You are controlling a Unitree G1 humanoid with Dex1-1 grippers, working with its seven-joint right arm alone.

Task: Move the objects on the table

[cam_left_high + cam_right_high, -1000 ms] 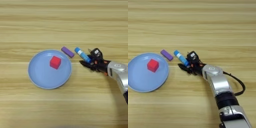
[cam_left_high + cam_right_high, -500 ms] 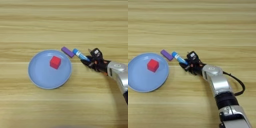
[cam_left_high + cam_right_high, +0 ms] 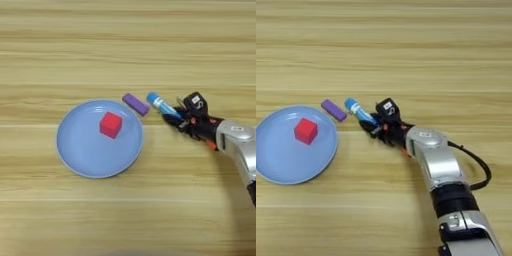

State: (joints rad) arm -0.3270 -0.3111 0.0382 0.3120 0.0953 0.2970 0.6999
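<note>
light tan wood-grain table [image 3: 125, 45] under everything. round pale blue plate [image 3: 80, 160] at left, with small red cube [image 3: 110, 124] resting on it, right of centre. flat purple bar [image 3: 136, 104] just outside the plate's upper right rim. blue glue-stick tube with a white band [image 3: 159, 102] lying tilted beside the bar, its lower end pinched by the black two-fingered right gripper [image 3: 176, 119] on its silver forearm [image 3: 438, 167].

Streaky matt wood table [image 3: 125, 45], smooth plastic-looking blue plate [image 3: 82, 160], brushed silver metal forearm [image 3: 433, 155].
</note>
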